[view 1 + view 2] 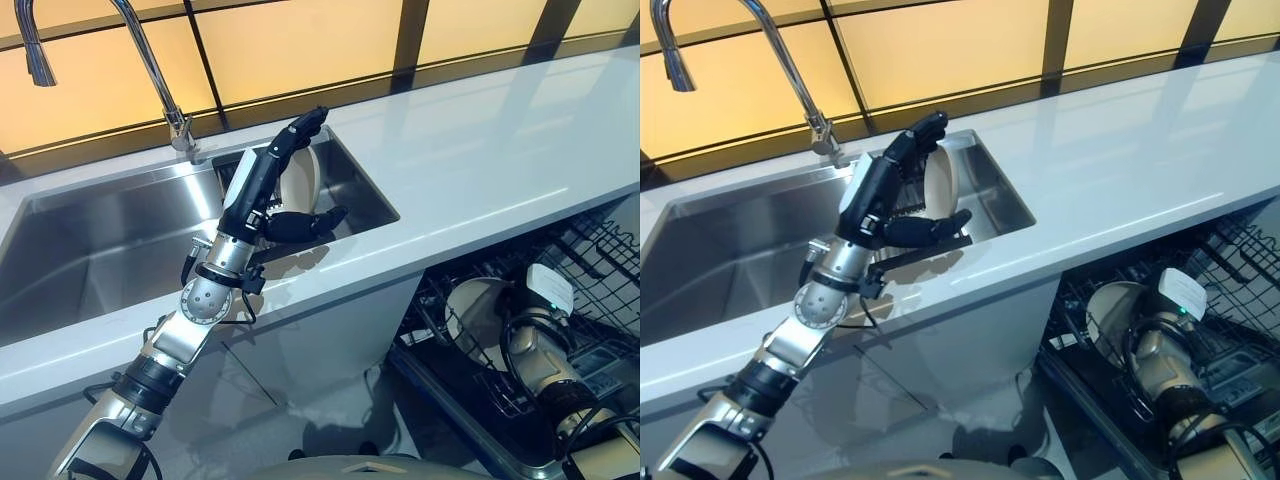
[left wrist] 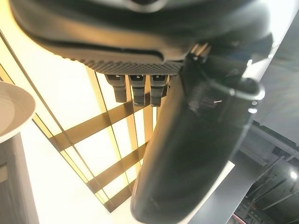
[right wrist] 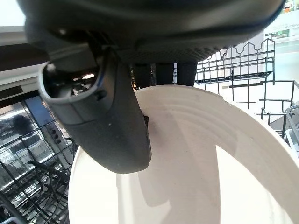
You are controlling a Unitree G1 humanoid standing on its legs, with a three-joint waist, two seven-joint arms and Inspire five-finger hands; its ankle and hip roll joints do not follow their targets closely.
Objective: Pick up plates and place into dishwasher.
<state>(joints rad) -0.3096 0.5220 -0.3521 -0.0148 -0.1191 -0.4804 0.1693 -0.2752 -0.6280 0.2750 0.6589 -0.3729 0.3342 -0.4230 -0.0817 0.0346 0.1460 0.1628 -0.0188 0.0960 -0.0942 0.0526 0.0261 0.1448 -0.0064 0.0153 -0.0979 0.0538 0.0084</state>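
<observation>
A white plate (image 1: 300, 178) stands on edge at the right end of the steel sink (image 1: 100, 240). My left hand (image 1: 255, 190) is raised over that end of the sink, just in front of the plate, open with fingers straight and thumb spread out below it. In the left wrist view the plate's rim (image 2: 11, 112) sits off to one side of the thumb (image 2: 196, 140), not between thumb and fingers. My right hand (image 1: 535, 345) is down in the dishwasher's lower rack (image 1: 600, 250), shut on a second white plate (image 3: 210, 177), thumb (image 3: 107, 121) on its face and fingers behind its rim.
A tall chrome faucet (image 1: 150, 60) arches over the sink's back edge. The white counter (image 1: 500, 150) runs to the right above the open dishwasher. Black wire tines of the rack (image 3: 243, 60) stand around the held plate.
</observation>
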